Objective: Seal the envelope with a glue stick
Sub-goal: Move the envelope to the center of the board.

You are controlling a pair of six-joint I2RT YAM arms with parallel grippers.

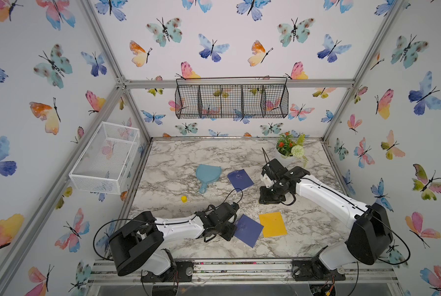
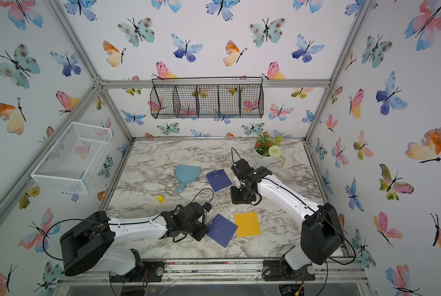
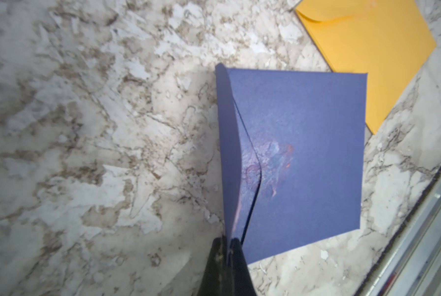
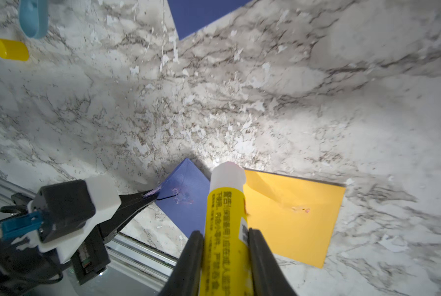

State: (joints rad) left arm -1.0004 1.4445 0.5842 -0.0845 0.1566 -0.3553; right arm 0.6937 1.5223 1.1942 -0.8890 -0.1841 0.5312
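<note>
Navy paper envelope (image 3: 304, 123) flap (image 3: 231, 153) pinched in left jaws | right jaws hold yellow glue stick (image 4: 224, 230) | hard dab may tear flap

The uncapped yellow glue stick (image 4: 225, 217), white tip exposed, is sitting clamped in the right gripper (image 4: 225, 234); the navy envelope (image 3: 304, 153) is lying flat, its flap standing up.
</note>
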